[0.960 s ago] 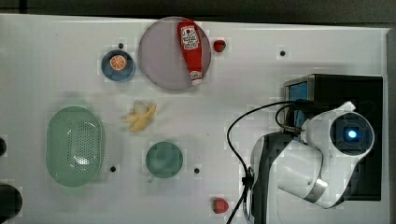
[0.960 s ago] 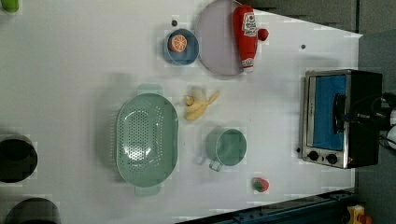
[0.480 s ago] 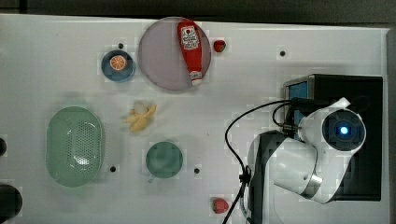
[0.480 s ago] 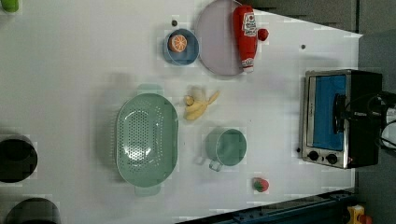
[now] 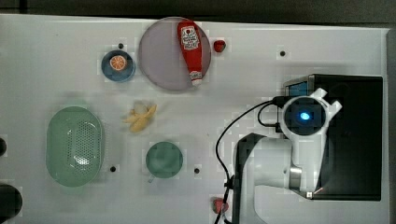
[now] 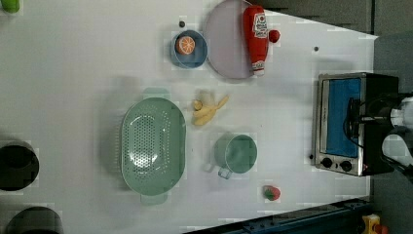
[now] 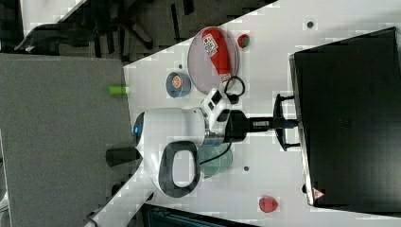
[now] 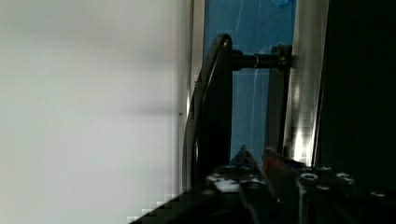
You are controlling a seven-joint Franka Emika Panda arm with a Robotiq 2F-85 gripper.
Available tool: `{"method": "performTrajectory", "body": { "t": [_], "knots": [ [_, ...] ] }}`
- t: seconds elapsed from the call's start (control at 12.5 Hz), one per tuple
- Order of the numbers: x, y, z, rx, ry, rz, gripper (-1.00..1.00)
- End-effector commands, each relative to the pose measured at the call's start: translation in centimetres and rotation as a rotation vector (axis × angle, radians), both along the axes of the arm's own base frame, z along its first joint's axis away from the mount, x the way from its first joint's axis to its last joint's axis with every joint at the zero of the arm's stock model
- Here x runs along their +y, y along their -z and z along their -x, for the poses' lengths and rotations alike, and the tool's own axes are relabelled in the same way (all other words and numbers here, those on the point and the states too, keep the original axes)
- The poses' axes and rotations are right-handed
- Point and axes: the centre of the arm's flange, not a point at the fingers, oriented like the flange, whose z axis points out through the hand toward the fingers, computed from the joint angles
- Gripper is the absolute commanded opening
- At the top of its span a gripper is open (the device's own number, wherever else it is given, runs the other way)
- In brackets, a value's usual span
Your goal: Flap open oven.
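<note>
**Robot Arm Reaches for the Oven Door**

The white tabletop [image 5: 56, 56] holds bowls, toy food and a big black boxy oven [image 5: 355, 140] at the top view's right end. The oven has a silver front, blue glass and a dark bar handle [image 8: 212, 107]. The door looks closed. The claw [image 7: 283, 124] is at the handle, fingers nearly together, probably gripping it so the arm can pull the door down.
</note>
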Motion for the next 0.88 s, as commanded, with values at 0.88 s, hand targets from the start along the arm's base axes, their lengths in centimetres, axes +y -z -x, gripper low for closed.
{"method": "performTrajectory", "body": {
  "t": [0.88],
  "knots": [
    [14.2, 7.7, -2.0, 0.069, 0.019, 0.277, -0.65]
  ]
}}
